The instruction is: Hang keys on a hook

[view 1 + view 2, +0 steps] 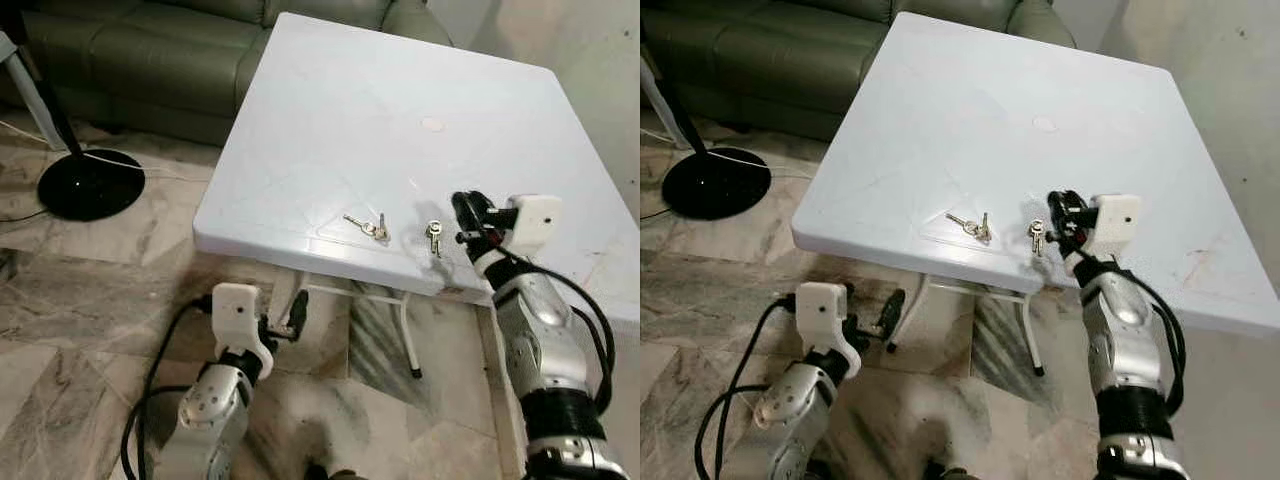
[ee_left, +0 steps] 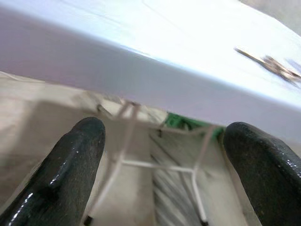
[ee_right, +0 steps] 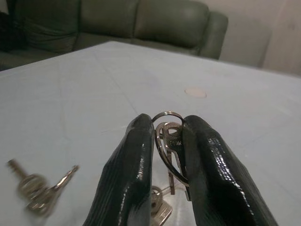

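Two robot arms show at the bottom of the left eye picture. The left hand [image 1: 290, 322] hangs low, in front of the counter's near edge and above the marble floor [image 1: 90, 310]. Its two black fingers [image 2: 70, 169] are spread wide apart with nothing between them.

The right hand [image 1: 464, 215] is at the lower right of the picture, over the near edge of the counter [image 1: 400, 100]. Its two fingers are pressed together on a ring of keys [image 3: 170, 141]. The ring pokes up between the fingertips and the keys hang above the counter top.

There are three bunches of keys. The other two bunches of keys [image 1: 367, 226] lie flat on the counter, just left of the held bunch and near the front edge.

The counter is white and square, with one small round mark [image 1: 432, 124] past its middle. White legs [image 1: 405, 330] show under it.

Farther back, at the top, is one green sofa [image 1: 150, 50]. At the left edge stands one black round fan base [image 1: 90, 183] on the floor.
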### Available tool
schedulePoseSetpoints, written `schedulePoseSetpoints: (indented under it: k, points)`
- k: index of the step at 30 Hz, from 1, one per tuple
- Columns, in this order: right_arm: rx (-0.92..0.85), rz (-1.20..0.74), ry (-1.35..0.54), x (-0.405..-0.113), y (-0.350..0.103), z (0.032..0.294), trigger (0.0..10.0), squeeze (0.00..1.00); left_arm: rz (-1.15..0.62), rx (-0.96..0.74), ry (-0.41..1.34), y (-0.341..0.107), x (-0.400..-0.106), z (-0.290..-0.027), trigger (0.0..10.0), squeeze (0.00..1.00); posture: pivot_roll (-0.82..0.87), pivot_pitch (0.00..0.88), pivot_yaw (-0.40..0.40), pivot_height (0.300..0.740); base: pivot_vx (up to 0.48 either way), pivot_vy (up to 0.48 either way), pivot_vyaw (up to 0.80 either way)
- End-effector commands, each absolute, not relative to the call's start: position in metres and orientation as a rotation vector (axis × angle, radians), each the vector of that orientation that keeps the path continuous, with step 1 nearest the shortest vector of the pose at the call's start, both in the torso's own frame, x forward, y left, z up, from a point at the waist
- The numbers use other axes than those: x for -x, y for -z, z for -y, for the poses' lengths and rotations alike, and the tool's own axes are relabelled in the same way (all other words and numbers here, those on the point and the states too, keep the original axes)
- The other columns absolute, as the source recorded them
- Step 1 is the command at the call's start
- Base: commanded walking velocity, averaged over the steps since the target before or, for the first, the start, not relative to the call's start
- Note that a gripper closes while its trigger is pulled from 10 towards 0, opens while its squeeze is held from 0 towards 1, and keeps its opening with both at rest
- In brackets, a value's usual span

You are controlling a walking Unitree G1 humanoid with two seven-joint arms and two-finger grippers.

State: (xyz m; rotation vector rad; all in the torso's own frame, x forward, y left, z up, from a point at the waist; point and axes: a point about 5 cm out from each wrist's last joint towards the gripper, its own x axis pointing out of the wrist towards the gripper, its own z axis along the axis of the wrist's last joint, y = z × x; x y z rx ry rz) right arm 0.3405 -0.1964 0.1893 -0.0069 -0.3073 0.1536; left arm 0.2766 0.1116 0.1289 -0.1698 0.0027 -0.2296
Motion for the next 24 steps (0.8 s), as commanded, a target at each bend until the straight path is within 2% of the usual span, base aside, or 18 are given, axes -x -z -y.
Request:
schedulePoseSetpoints:
  k: [1,13,24]
  points:
    - [0.026,0.3,-0.13,-0.333,-0.189,0.198,10.0,0.0,-0.006,0.17,0.204,-0.125,-0.277,-0.116,10.0,0.0,0.06,0.158,-0.165,0.74,0.0,0.0,0.0]
    - [0.065,0.246,-0.076,-0.307,-0.171,0.192,10.0,0.0,0.082,0.121,0.105,-0.137,-0.287,-0.138,10.0,0.0,0.06,0.125,-0.138,0.74,0.0,0.0,0.0]
    - [0.088,0.202,-0.006,-0.304,-0.162,0.194,10.0,0.0,0.161,0.137,0.051,-0.144,-0.288,-0.156,10.0,0.0,0.07,0.124,-0.115,0.74,0.0,0.0,0.0]
